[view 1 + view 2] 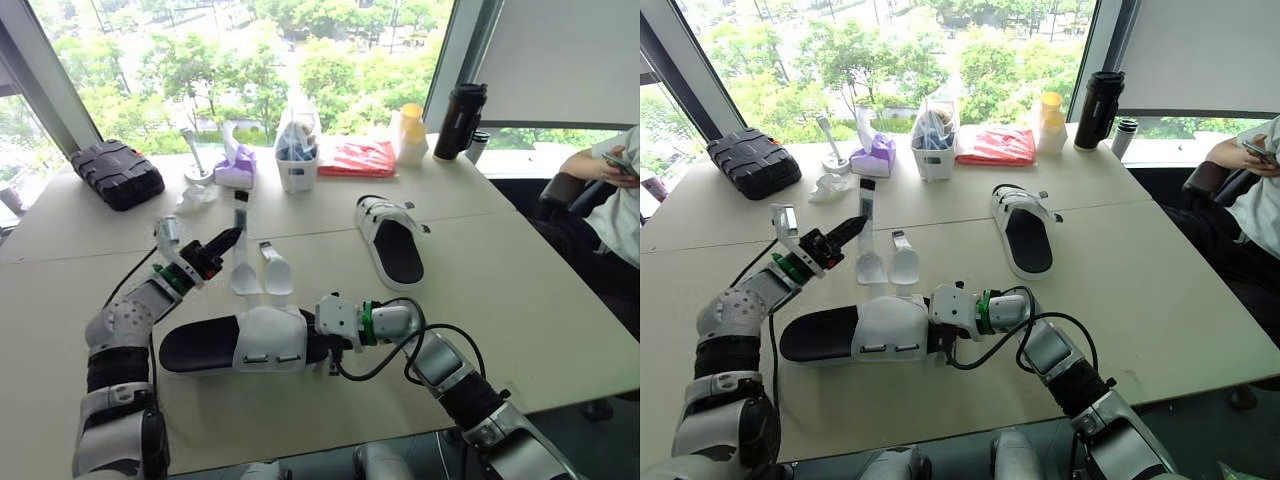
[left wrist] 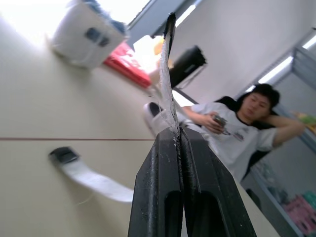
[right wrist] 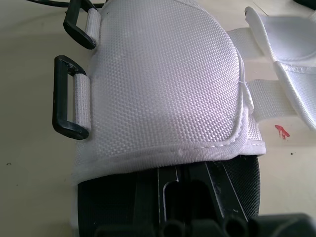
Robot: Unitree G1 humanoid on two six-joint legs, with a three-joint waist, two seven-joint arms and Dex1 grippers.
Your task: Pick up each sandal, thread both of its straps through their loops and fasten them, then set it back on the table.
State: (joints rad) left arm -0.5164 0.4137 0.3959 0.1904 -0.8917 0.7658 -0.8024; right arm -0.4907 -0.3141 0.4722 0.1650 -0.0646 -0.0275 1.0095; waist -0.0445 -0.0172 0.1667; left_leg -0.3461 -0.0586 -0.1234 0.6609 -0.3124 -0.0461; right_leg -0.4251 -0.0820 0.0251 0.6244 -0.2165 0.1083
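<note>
Right pincer (image 1: pixel 316 334) sits at sandal (image 1: pixel 200 350) toe, grip I cannot tell; left pincer (image 1: pixel 231 239), clamped on strap (image 1: pixel 240 210), has the loops (image 3: pixel 60 98) lying robotward of it, across the upper (image 3: pixel 163 84).

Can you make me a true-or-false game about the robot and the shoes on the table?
1. The left gripper pinches a strap of the near sandal. True.
2. Both straps are through the black loops. False: the loops are empty and the straps stick out on the other side.
3. The second sandal lies on the table. True.
4. The tissue box is green. False: it is purple.
5. The black flask lies on its side. False: it stands upright.
</note>
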